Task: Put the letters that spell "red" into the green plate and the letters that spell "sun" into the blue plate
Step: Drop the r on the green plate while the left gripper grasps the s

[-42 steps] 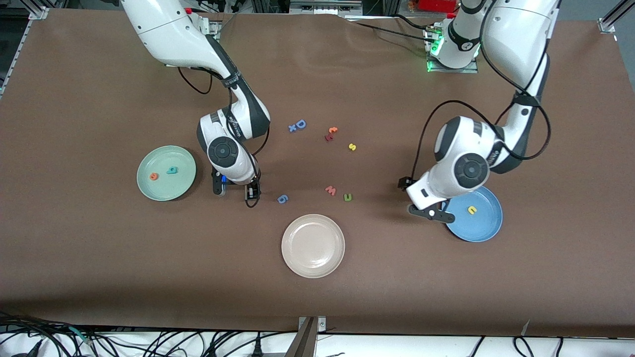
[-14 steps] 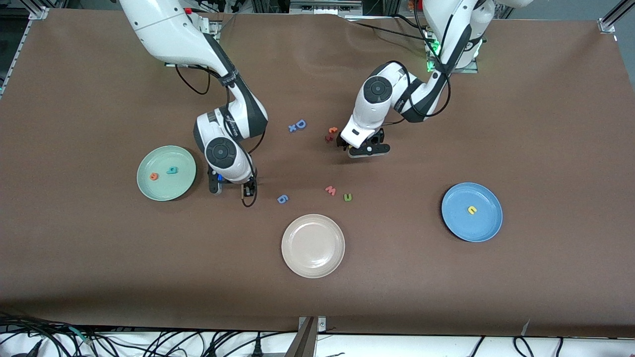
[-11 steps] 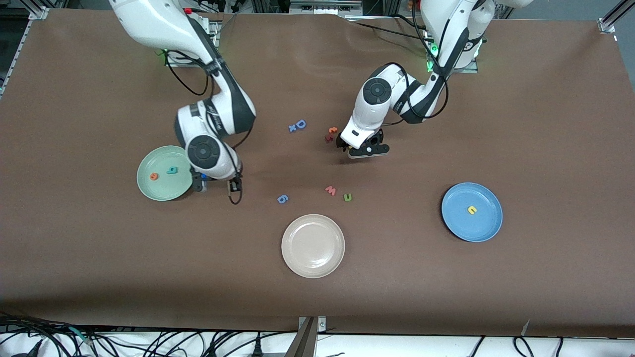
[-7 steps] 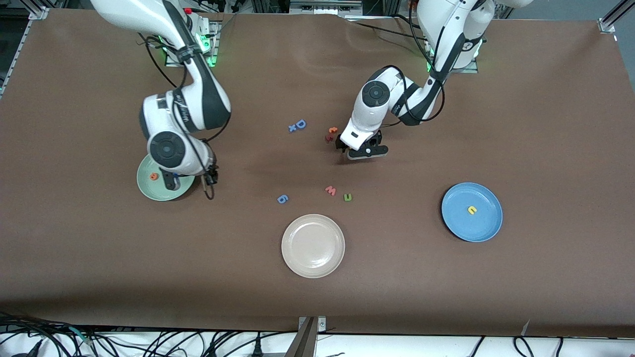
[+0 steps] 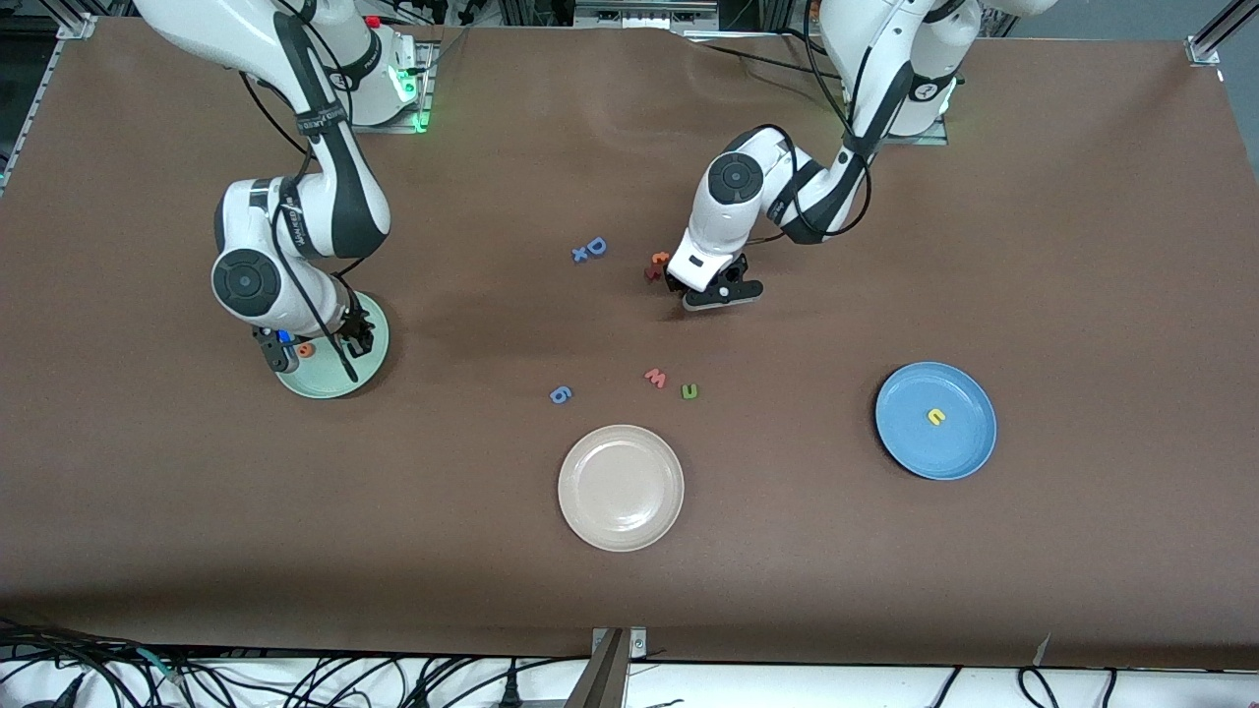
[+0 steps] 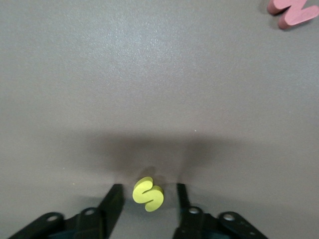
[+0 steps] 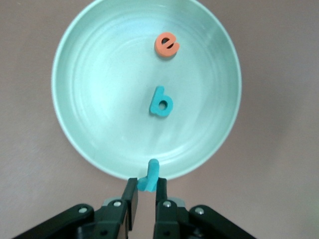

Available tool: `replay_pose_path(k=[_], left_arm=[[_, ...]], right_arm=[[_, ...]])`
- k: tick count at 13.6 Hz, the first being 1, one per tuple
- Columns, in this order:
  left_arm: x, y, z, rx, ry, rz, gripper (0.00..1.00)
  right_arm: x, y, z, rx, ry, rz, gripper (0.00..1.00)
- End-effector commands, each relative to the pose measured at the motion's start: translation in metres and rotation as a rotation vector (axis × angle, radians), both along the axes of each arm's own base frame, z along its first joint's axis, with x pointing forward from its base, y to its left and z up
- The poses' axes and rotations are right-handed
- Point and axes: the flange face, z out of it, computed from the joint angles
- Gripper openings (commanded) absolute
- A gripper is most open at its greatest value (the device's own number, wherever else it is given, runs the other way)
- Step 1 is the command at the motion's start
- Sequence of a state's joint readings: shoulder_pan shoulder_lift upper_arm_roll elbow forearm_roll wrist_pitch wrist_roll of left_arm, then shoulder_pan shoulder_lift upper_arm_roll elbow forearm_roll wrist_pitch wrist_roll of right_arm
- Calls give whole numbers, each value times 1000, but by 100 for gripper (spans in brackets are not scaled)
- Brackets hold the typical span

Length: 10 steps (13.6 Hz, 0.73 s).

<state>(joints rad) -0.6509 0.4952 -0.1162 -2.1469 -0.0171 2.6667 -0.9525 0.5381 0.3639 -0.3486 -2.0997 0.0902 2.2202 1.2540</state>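
Observation:
My right gripper (image 7: 144, 191) is shut on the small teal "r" (image 7: 149, 175), held over the rim of the green plate (image 7: 99, 99). An orange "e" (image 7: 167, 45) and a teal "b" (image 7: 161, 102) lie in that plate. In the front view the right gripper (image 5: 358, 336) covers most of the green plate (image 5: 329, 382). My left gripper (image 5: 710, 292) is low over the table's middle, open, with the yellow "s" (image 6: 148, 193) lying between its fingers (image 6: 113, 200) and a gap on each side. A yellow arch (image 5: 936, 417) lies in the blue plate (image 5: 969, 447). The dark green arch (image 5: 689, 391) lies on the table.
A beige-white plate (image 5: 622, 487) sits near the front camera. A pink "w" (image 5: 655, 378) lies beside the green arch, and a blue "g" (image 5: 560, 394) toward the right arm's end. A blue "D" (image 5: 594, 247) and orange-red letters (image 5: 657, 264) lie by the left gripper.
The right arm has carried the teal "r" from near the blue "g" to over the green plate's rim. The left gripper's fingers have drawn in toward the yellow "s".

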Motion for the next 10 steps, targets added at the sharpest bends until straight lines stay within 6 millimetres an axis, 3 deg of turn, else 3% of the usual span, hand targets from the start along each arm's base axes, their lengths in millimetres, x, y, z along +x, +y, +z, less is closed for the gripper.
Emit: replay_pose_path(k=[1,3,4,5,6,8,10], left_arm=[[-3,-3,0,8,-15,0,41],[-4,-3,0,9,-16,-3,38],[-3,-3,0,9,-16,-3,35],[-3,-2,0,9,-16,-1,34],[-3,-2,-1,10,-15,-1,30],[-2,-2,-2,11,-16,0,26],[-2,-1,-5,14,-12,2,16]], right_arm=[[-11,-5,-14,-3,-19,32,14],[-12,-13,-19,-4,-9,34,17],[-12,-13,-21,-6,-5,34,29],[-12,-14,-21,-6,-3,33,70],[-12,-13,-20,-5,-3,31,98],[-10,-12,-9,3,-10,32,99],[-4,-8,20,23,-11,37,99]])
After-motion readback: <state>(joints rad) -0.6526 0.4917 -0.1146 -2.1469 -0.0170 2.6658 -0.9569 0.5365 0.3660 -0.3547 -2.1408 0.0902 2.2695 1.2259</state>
